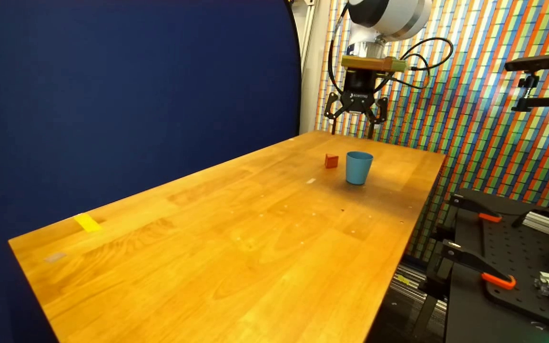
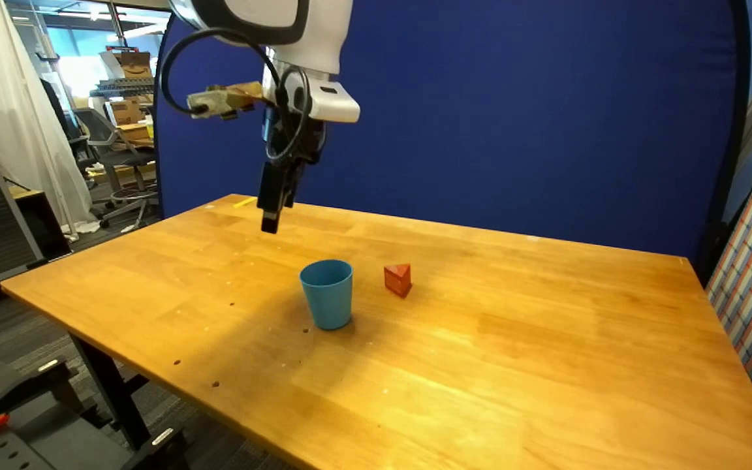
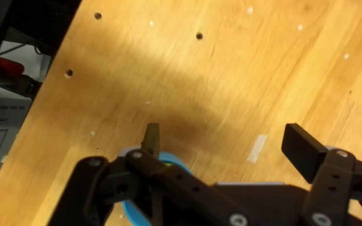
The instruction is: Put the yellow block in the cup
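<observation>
The light-blue cup (image 1: 358, 169) stands upright on the table in both exterior views (image 2: 330, 297). In the wrist view the cup's rim (image 3: 174, 160) shows partly behind the left finger linkage. A small yellowish patch (image 3: 167, 164) shows inside the rim; it may be part of the yellow block, but too little shows to be sure. The yellow block is not seen anywhere on the table. My gripper (image 1: 352, 132) is open with nothing between its fingers, held above the table and higher than the cup, also in an exterior view (image 2: 279, 214) and the wrist view (image 3: 222, 131).
A small red block (image 1: 331, 161) stands beside the cup, also in an exterior view (image 2: 398, 279). A flat yellow tape strip (image 1: 87, 222) lies at the wooden table's (image 1: 236, 228) far end. A black bench with clamps (image 1: 493, 257) stands beside the table. A dark blue screen (image 2: 513, 130) borders it.
</observation>
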### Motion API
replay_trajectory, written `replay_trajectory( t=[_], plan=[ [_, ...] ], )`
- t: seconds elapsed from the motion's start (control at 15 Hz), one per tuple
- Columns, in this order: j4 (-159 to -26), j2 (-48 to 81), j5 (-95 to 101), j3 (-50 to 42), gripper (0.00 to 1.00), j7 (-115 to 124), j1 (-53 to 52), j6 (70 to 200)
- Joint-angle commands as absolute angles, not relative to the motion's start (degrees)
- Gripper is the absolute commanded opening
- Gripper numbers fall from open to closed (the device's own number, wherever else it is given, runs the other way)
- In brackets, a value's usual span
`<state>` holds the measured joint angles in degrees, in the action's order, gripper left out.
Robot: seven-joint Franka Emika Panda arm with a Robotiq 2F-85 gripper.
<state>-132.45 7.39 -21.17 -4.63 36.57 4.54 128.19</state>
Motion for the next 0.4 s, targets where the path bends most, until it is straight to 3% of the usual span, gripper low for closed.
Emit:
replay_trajectory(
  t=[0.0,0.33],
  plan=[
    [-126.4,4.1,-18.9,-3.0,1.00,34.3,2.7,113.8],
    [-124.9,4.0,-19.6,-2.5,1.00,34.9,1.7,111.5]
  ],
)
